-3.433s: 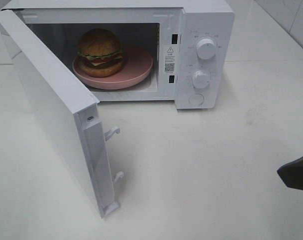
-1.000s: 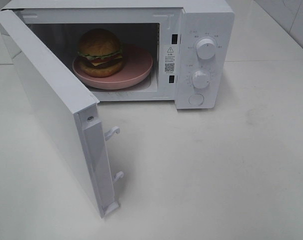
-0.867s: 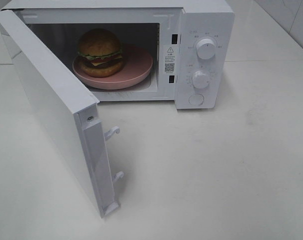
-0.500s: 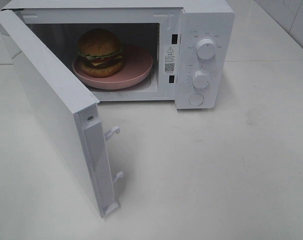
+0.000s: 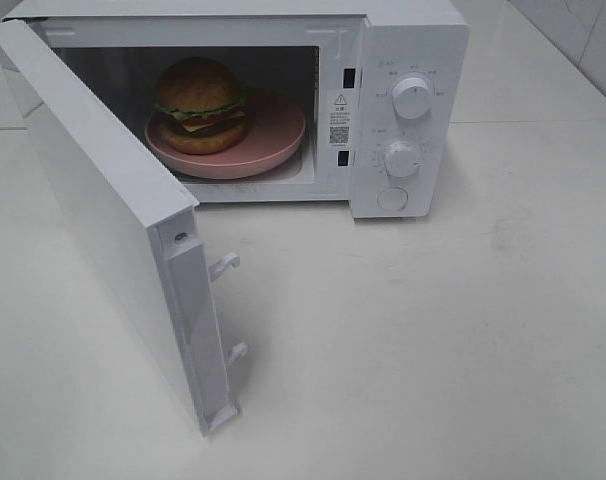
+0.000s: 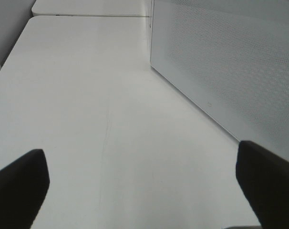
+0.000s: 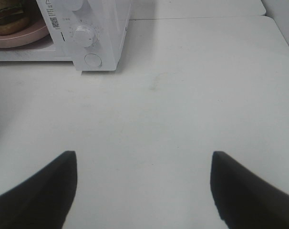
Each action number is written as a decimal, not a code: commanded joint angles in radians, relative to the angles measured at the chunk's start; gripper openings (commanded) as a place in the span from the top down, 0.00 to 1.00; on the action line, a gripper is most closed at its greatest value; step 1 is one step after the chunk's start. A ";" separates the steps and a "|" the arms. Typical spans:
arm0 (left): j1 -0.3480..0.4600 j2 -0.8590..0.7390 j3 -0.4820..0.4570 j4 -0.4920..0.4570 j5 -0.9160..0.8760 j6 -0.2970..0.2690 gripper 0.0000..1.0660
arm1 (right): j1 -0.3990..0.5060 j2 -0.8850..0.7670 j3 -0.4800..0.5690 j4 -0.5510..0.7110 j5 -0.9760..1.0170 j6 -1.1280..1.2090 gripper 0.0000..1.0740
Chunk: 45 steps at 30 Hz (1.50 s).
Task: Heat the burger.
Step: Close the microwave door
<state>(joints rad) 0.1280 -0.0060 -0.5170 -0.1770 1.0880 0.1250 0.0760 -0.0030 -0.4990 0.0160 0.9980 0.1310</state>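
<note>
Exterior high view. Shows white microwave [image 5: 413, 40] in upper half of frame, on white table [image 5: 433, 330]. Door [image 5: 93, 200] swung wide open toward lower left, two latch hooks [image 5: 226, 264] on its free edge. Inside the cavity, upper left of centre: burger [image 5: 201, 104] resting on pink plate [image 5: 273, 135], set toward the plate's left side. Control panel at upper right of centre: upper knob [image 5: 412, 97], lower knob [image 5: 401, 158], round button [image 5: 392, 198] beneath. No arm or pincer anywhere in this frame.

Left wrist view. Supplies what the high view lacks: left gripper [image 6: 139, 157], with two dark fingers [image 6: 20, 186] spread fully apart. Nothing between them, nothing touched; released, above bare table [image 6: 87, 95]. Also shows the dotted outer face of the door [image 6: 230, 71], beside the gripper and apart from it. Cavity and burger hidden from here.

Right wrist view. Shows right gripper [image 7: 143, 157], dark fingers [image 7: 39, 191] set wide, gap empty, no contact with anything; released, over bare table [image 7: 182, 95]. Well beyond the fingers: front corner of the microwave [image 7: 111, 28] with lower knob [image 7: 83, 35] and round button [image 7: 92, 59], upper knob cut by the frame edge. At the frame's very corner, part of the burger [image 7: 8, 16] on the plate [image 7: 25, 36] inside the open cavity. Door itself out of this frame.
</note>
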 commanded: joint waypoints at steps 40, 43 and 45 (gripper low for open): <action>-0.002 0.427 0.203 -0.114 -0.772 0.001 1.00 | -0.006 -0.030 0.001 0.003 -0.002 -0.006 0.30; -0.002 0.492 0.237 -0.113 -0.920 0.001 1.00 | -0.006 -0.030 0.001 0.003 -0.002 -0.006 0.30; -0.002 0.512 0.244 -0.113 -0.953 0.003 1.00 | -0.006 -0.030 0.001 0.003 -0.002 -0.006 0.30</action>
<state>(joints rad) 0.1280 0.5010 -0.2770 -0.2830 0.1820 0.1240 0.0760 -0.0030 -0.4990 0.0160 0.9980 0.1310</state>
